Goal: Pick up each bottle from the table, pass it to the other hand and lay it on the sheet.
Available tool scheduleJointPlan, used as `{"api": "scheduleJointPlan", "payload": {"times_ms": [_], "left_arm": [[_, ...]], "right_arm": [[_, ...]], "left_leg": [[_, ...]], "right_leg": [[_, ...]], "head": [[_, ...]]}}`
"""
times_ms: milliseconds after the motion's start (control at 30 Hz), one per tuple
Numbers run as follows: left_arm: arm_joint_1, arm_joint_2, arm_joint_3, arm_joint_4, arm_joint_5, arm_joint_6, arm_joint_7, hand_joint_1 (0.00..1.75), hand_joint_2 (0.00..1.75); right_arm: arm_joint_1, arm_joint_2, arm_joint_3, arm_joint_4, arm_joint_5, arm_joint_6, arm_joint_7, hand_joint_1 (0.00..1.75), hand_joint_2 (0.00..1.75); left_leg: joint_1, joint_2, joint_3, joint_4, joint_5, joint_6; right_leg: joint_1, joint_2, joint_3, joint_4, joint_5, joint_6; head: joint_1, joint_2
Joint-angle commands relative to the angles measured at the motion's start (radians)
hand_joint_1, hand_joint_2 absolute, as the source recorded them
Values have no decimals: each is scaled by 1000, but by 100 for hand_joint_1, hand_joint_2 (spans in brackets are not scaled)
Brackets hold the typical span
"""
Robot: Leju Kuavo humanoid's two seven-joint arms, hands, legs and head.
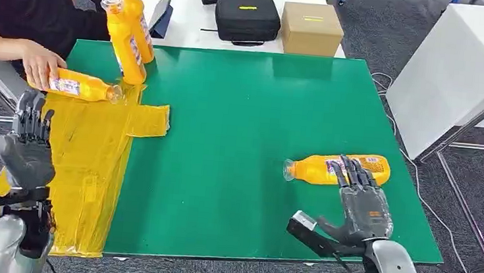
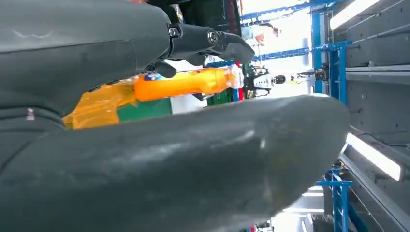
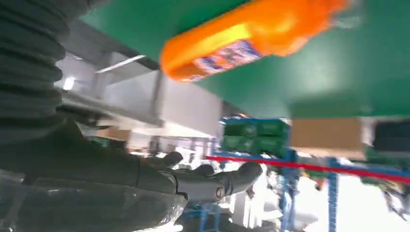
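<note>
An orange bottle (image 1: 319,167) lies on its side on the green table (image 1: 248,110), cap to the left; the right wrist view shows this bottle (image 3: 246,38) too. My right hand (image 1: 363,200) is open just in front of it, fingertips over its right part, not gripping. Over the yellow sheet (image 1: 88,163) at the table's left edge my left hand (image 1: 27,147) is raised, open and holding nothing. A person's hand (image 1: 41,63) holds another orange bottle (image 1: 78,86) lying at the sheet's far end, seen also as a bottle (image 2: 186,82) in the left wrist view.
Two more orange bottles (image 1: 130,28) stand leaning at the table's far left corner. Behind the green table a white table carries a black case (image 1: 246,18), a cardboard box (image 1: 312,27) and a tablet (image 1: 163,7). A white table (image 1: 457,69) stands at the right.
</note>
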Motion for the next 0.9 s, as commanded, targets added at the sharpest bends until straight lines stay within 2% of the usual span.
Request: {"api": "scheduleJointPlan", "payload": {"times_ms": [33, 267, 500, 733, 900], "left_arm": [[-216, -22, -52, 224, 12, 3, 24, 0, 0], [-201, -20, -49, 217, 17, 5, 24, 0, 0], [-275, -39, -75, 334, 48, 11, -19, 0, 0], [-327, -53, -100, 413, 72, 13, -50, 0, 0], [-327, -51, -116, 400, 83, 35, -68, 0, 0]], "right_arm": [[-91, 30, -208, 159, 71, 53, -29, 0, 175], [-100, 44, -212, 161, 94, 62, -18, 0, 175], [-351, 34, -267, 544, 164, 29, -40, 0, 175], [-503, 19, -273, 823, 208, 1, -69, 0, 175], [-625, -1, -231, 1034, 225, -71, -44, 0, 175]], "left_leg": [[1, -4, 3, -1, 0, -3], [0, 0, 3, -1, 0, -2], [2, 4, 5, -1, 0, -2], [1, 4, 4, 0, 2, 0], [1, 4, 4, 0, 2, 0]], "right_leg": [[1, -4, 7, -2, -1, -1], [1, -1, 7, -1, 0, -1], [2, 3, 8, -3, 1, 0], [2, 3, 8, -2, 2, 0], [1, 3, 7, -1, 3, 1]], "head": [[0, 0], [0, 0], [0, 0], [0, 0], [0, 0]]}}
